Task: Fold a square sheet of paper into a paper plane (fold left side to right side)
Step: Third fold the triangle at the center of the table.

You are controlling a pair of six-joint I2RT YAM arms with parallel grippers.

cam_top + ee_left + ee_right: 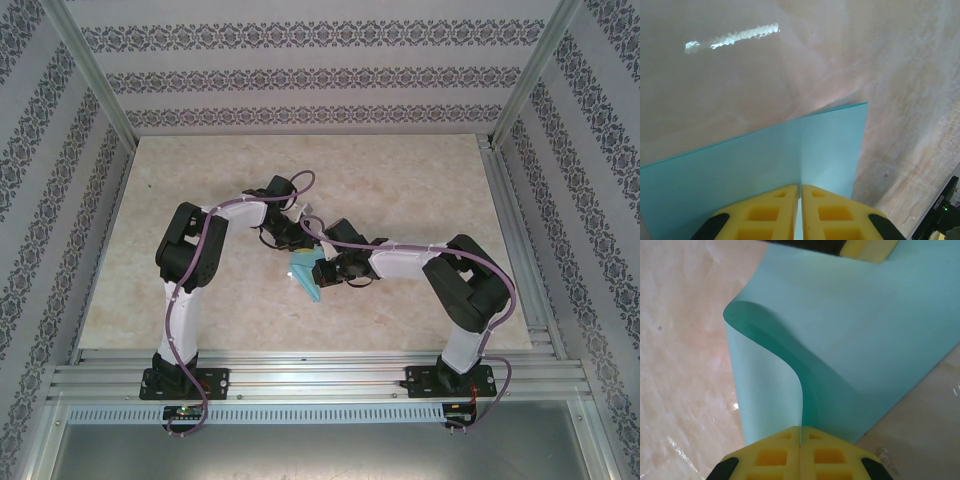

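We identify the square sheet of thin turquoise-blue paper as smooth and matt, with a faint sheen along its curl. The beige marbled tabletop is smooth and glossy; it carries a bright streak of reflected light. On the left claw and the right claw we note yellow pads with a matt moulded finish and square recesses; we cannot tell plastic from rubber. The silver frame rails are bare metal with a satin finish. The white arm shells are smooth plastic.
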